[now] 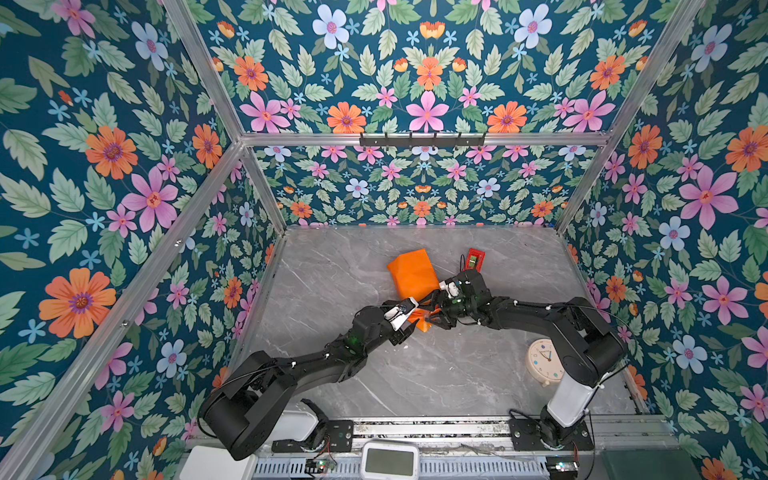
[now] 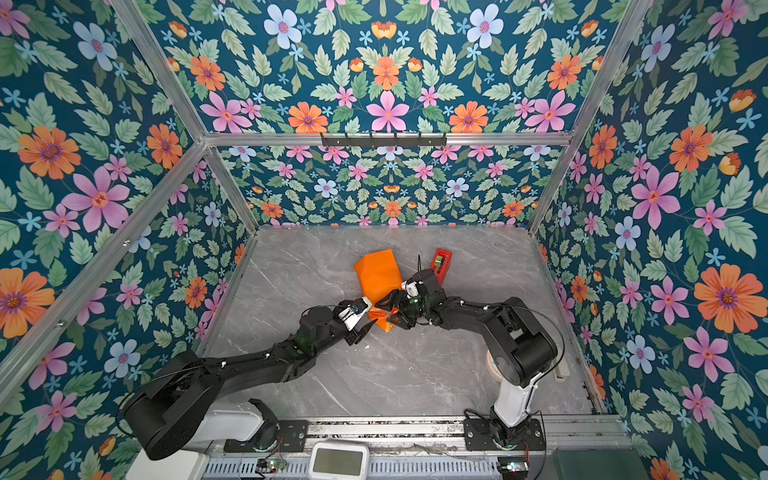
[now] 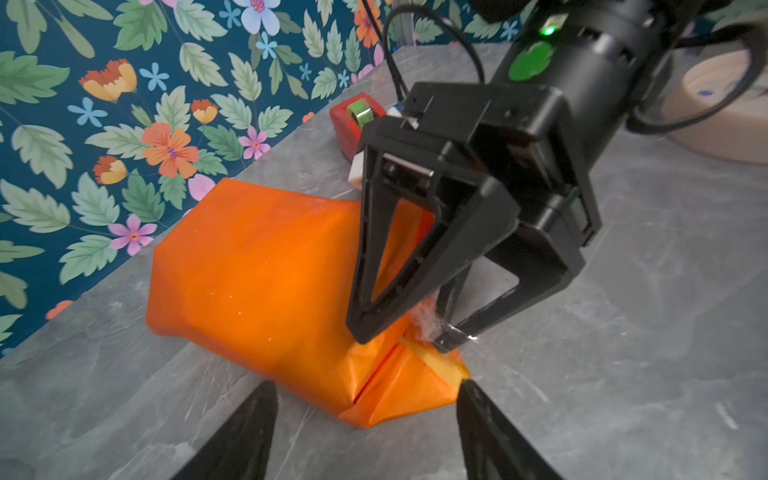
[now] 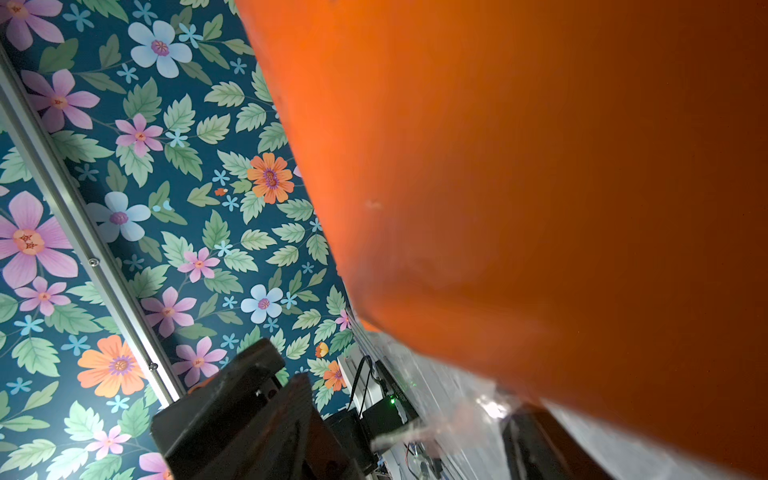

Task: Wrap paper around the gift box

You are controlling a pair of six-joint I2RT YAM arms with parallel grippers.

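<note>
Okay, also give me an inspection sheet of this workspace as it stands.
Surface: grey marble table, scuffed.
Job's things: orange paper folded into a bundle; gift box not visible.
Clutter: red gadget beyond the paper; round clock beside right arm.
Grippers: left gripper open, tips flanking the paper's folded end; right gripper open over it, clear tape on one tip.
Cables: black cable looped at right wrist.
Surroundings: floral walls, aluminium frame.

The paper [image 1: 413, 276] hides the gift box completely.

The paper [image 3: 257, 266] is glossy orange, creased, its surface smooth. The tabletop [image 3: 644, 332] looks like smooth grey marble. The frame rail [image 1: 299, 139] is brushed metal.
</note>
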